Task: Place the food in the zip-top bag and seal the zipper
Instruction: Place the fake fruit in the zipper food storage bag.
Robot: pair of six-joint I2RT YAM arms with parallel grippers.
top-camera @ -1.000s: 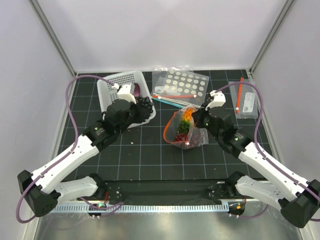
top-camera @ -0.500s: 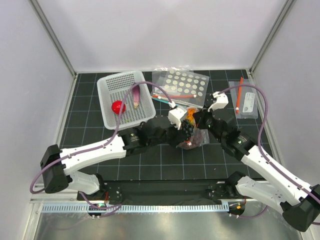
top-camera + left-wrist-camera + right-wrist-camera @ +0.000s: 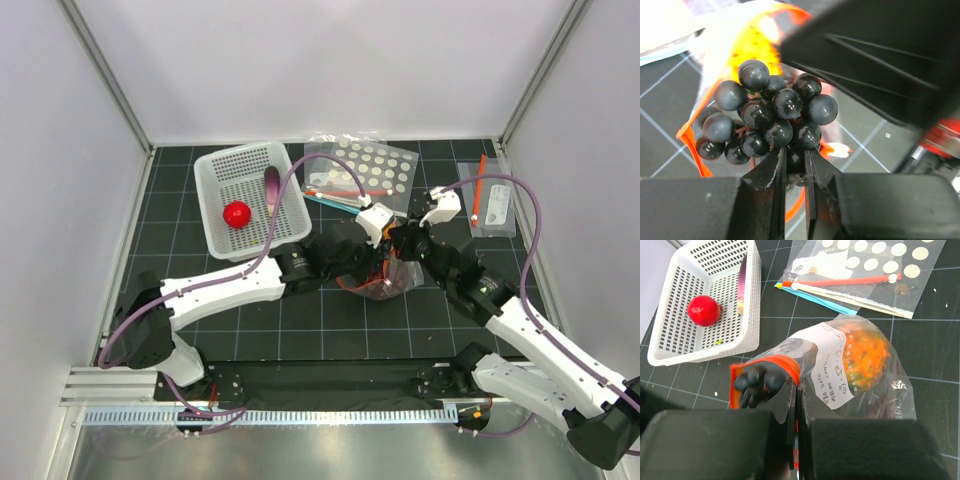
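Note:
The zip-top bag lies mid-table with its red-orange zipper held open. My right gripper is shut on the bag's rim at the zipper. My left gripper is shut on the dark purple grape bunch and holds it in the bag's mouth. The orange pineapple lies inside the bag. The red apple sits in the white basket.
The white basket stands at the back left and also holds a purple piece. The white-dotted bag lies behind the zip-top bag. A small labelled bag lies at the back right.
My left arm has swung from the basket to the bag with the grape bunch in its gripper. The apple now shows in the basket. The right gripper stays on the bag's rim.

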